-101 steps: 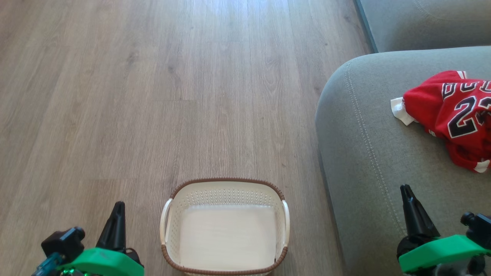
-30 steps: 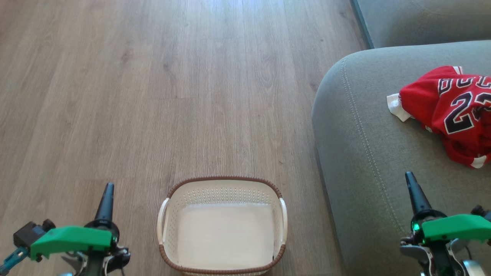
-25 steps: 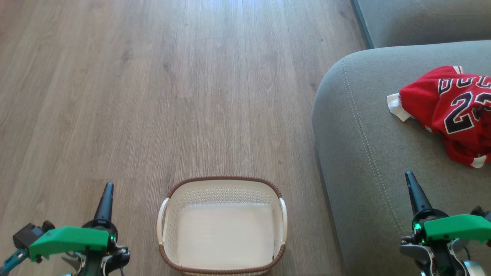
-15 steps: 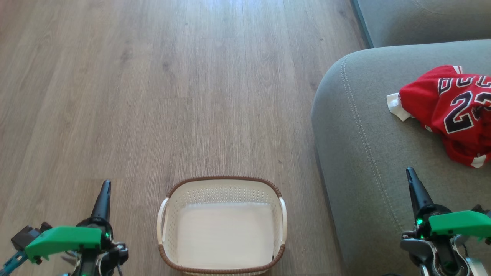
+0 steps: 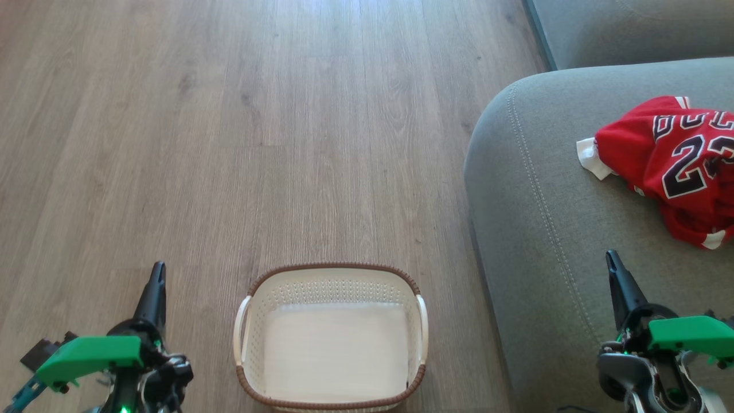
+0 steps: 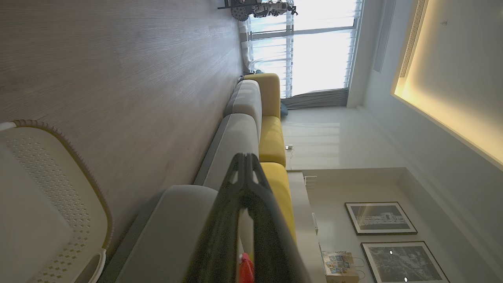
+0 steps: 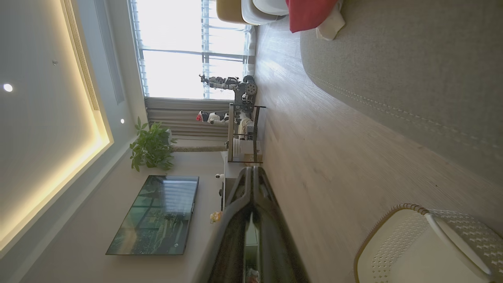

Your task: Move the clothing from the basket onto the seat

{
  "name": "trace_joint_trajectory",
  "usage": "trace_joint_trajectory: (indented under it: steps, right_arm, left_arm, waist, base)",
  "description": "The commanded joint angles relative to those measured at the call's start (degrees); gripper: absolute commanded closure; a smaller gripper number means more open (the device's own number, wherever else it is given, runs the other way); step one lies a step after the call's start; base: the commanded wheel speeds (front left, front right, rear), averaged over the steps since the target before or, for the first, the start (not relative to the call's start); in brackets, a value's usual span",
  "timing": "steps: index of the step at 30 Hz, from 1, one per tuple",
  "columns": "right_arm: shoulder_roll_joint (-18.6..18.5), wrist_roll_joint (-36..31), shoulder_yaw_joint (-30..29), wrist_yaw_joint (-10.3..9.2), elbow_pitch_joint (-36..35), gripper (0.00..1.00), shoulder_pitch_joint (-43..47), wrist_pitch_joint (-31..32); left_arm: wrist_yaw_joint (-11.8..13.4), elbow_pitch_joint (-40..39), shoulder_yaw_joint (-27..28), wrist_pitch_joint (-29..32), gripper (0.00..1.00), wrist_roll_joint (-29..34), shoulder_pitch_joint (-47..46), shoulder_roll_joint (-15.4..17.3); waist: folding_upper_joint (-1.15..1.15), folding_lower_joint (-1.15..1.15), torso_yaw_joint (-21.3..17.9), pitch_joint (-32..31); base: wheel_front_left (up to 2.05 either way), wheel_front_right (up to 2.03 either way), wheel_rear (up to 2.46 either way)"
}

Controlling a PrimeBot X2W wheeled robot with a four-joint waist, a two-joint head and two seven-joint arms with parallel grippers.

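Low in the foreground, the left gripper (image 5: pixel 156 275) and the right gripper (image 5: pixel 612 261) pointed forward with fingers pressed together, each gripping nothing. Between them on the wooden floor (image 5: pixel 258 143) sat the basket (image 5: pixel 335 268), its cream bottom bare. Farther off to the right, the clothing (image 5: pixel 671 160) lay crumpled on the seat (image 5: pixel 545 218), well back from the rounded edge. The transfer looked done. A clean finish would call for holding both arms low and clear, the right one especially, so no fingertip snagged the clothing or nudged it toward the edge.
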Motion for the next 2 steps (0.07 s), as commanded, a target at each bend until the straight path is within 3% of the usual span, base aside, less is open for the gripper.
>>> trace_joint_trajectory:
  steps: [1,2]
  right_arm:
    - [0.0,1.0,0.8,0.46,-1.6,1.0,-3.7,0.7]
    - [0.0,1.0,0.8,0.46,-1.6,1.0,-3.7,0.7]
  left_arm:
    - [-0.6,-1.4,2.6,0.4,1.0,-1.1,-3.5,0.3]
    - [-0.6,-1.4,2.6,0.4,1.0,-1.1,-3.5,0.3]
  waist:
    - [0.0,0.0,0.0,0.0]
    - [0.0,0.0,0.0,0.0]
  base:
    - [0.0,0.0,0.0]
    - [0.0,0.0,0.0]
